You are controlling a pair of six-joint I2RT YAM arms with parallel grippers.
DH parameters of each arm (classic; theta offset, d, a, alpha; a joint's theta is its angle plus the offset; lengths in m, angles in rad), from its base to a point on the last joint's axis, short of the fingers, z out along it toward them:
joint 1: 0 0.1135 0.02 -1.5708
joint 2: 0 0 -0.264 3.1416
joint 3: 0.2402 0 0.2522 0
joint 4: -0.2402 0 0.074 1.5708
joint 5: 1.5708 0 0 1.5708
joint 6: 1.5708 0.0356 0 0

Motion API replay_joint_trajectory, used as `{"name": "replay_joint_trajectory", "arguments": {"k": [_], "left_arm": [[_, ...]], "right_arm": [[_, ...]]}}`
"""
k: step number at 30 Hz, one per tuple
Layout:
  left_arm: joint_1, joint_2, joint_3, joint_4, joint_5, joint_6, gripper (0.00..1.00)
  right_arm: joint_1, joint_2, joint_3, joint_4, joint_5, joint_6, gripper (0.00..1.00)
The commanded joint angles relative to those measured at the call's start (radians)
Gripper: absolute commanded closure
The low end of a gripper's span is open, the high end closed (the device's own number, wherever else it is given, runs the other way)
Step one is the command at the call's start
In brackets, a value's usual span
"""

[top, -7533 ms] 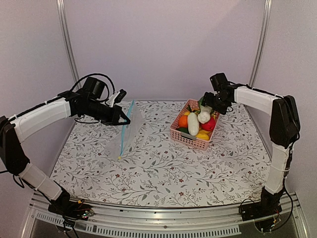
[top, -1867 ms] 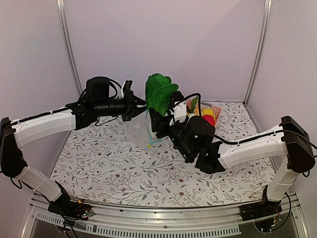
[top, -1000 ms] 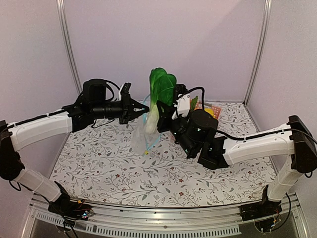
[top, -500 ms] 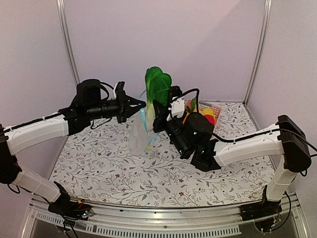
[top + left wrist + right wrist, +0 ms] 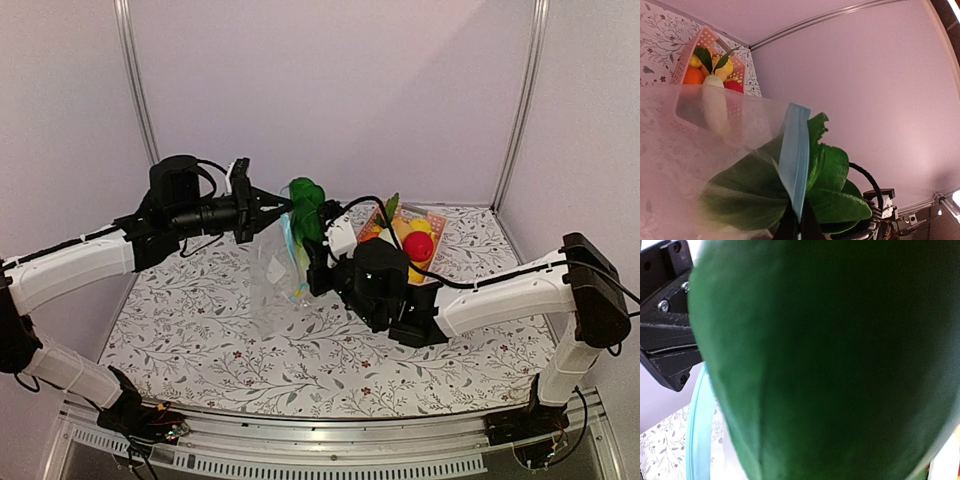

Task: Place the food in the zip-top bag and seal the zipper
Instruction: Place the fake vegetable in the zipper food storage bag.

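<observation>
Green leaves of the bok choy [image 5: 304,205] rise just above the right claw [image 5: 315,258], which comes up beside the hanging bag [image 5: 265,275]. The fingers are hidden behind leaf and plastic, yet the vegetable stands in mid-air against them, so the right claw is grasping it. In the right wrist view one dark green leaf [image 5: 840,365] fills nearly everything.

The left claw [image 5: 280,203] is clenched on the top edge of the bag and holds it well above the counter [image 5: 200,340]. In the left wrist view its dark fingers [image 5: 799,227] pinch the end of the zipper [image 5: 794,160], a pale blue strip running up from them. The bok choy [image 5: 832,192] sits at the bag's mouth: some leaves lie behind the clear film, others stick out past the strip. How deep the stem reaches cannot be told.

The bag is clear and crinkled, with its lower end near the counter. The zipper [image 5: 287,238] curves down its right side, next to the leaves.

A pink basket [image 5: 435,218] stands to the right, behind the right arm, holding a red fruit [image 5: 418,246]. The left wrist view shows an orange one [image 5: 692,76] in it too.
</observation>
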Motion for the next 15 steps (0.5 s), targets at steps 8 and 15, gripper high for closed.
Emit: {"name": "replay_joint_trajectory", "arguments": {"k": [8, 15], "left_arm": [[0.005, 0.032, 0.082, -0.235, 0.003, 0.235, 1.00], [0.024, 0.051, 0.036, -0.245, 0.038, 0.318, 1.00]], "right_arm": [[-0.048, -0.085, 0.097, -0.525, -0.228, 0.182, 1.00], [-0.116, -0.126, 0.187, -0.805, -0.450, 0.236, 0.97]]}}
